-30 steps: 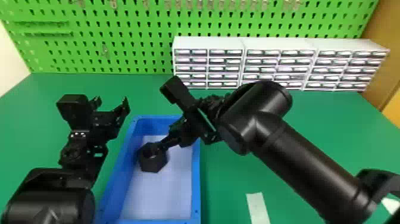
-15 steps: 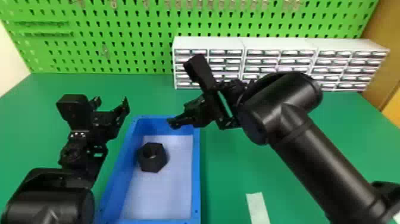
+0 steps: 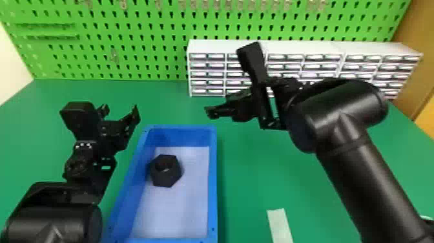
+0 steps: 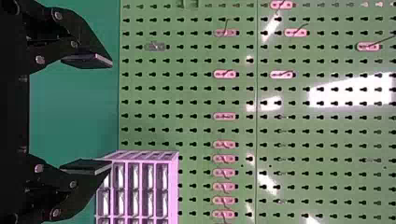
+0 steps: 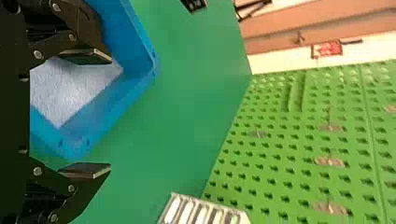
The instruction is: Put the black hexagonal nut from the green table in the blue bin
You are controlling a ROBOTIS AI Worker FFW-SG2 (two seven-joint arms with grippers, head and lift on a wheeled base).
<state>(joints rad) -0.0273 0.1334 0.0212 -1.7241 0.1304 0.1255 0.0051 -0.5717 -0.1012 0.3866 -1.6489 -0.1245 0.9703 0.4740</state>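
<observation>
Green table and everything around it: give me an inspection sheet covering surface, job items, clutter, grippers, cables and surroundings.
Surface: green table, flat, the bin standing on it.
Nut: black hexagonal nut inside the bin, on its pale bottom, nearer the left wall and the far end.
Bin: blue bin, between the two arms.
Clutter: one pale strip lying on the table, right of the bin.
Left gripper: left of the bin, fingers apart, nothing between them.
Right gripper: up beyond the bin's far right corner, fingers apart, holding nothing.
Cables: nothing seen.
Surroundings: white drawer units at the table's back, green pegboard with hooks behind.
</observation>
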